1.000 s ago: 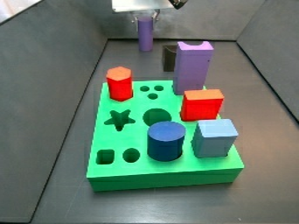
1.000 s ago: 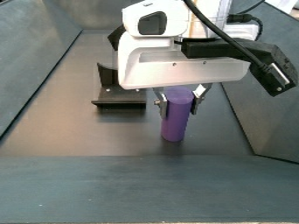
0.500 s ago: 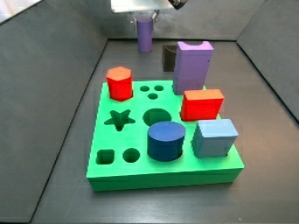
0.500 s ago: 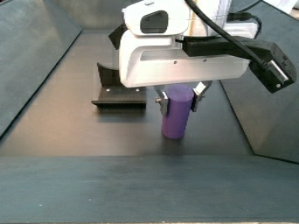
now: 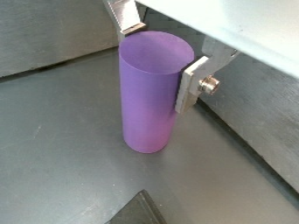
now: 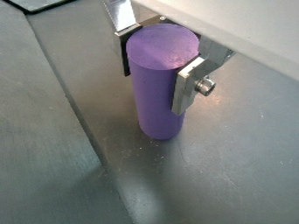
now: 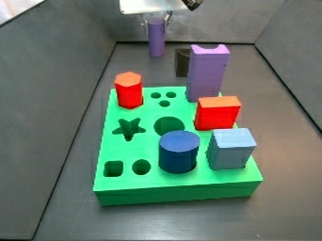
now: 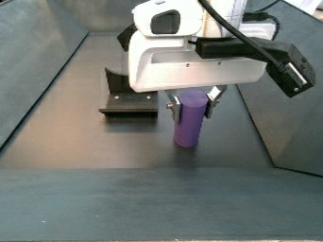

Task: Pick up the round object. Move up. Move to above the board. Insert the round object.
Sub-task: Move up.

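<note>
The round object, a tall lavender cylinder, stands upright at the far end of the bin, beyond the green board. My gripper is shut on its upper part. In both wrist views the silver fingers press the peg's opposite sides near its top. In a side view my gripper holds the peg with its foot at or just above the grey floor. The board's star, round and square holes show open.
On the board stand a red hexagon block, a purple notched block, a red cube, a dark blue cylinder and a light blue cube. The fixture stands to the right of the peg. Grey walls close both sides.
The gripper and the peg have shifted slightly; the peg's foot sits at about the same height in the side view. The board and blocks have not moved.
</note>
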Controlling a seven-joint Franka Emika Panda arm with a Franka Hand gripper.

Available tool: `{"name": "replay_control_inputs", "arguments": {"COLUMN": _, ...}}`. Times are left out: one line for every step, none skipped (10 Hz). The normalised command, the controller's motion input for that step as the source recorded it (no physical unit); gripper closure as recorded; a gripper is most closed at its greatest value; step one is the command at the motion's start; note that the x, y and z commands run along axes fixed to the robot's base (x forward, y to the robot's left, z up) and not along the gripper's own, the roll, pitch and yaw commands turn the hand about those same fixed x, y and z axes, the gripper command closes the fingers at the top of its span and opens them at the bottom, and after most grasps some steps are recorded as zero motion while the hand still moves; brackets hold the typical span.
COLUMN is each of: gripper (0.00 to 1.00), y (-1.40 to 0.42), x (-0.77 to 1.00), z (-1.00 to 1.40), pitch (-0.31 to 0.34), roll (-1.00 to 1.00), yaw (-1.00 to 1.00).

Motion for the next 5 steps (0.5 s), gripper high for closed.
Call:
{"name": "replay_control_inputs", "arguments": {"gripper": 1.00, "y": 0.00, "x": 0.00, "z": 0.83, "pitch": 0.000, "roll": 0.00, "yaw": 0.00}}
{"name": "replay_control_inputs", "arguments": {"gripper": 1.00, "y": -0.06, "x": 0.00, "z": 0.80, "pitch": 0.012, "roll": -0.01, "yaw": -0.03}}
{"name": "replay_control_inputs", "arguments": {"gripper": 1.00, "y": -0.04, "x": -0.01, "z": 0.64, "pitch": 0.034, "roll": 0.02, "yaw": -0.03}}
{"name": "replay_control_inputs", "arguments": {"gripper": 1.00, "y": -0.02, "x": -0.02, "z": 0.50, "pitch": 0.045, "roll": 0.04, "yaw": -0.03}}
{"name": "replay_control_inputs", "arguments": {"gripper": 1.00, "y": -0.02, "x": -0.02, "z": 0.39, "pitch": 0.052, "roll": 0.06, "yaw": -0.02}}
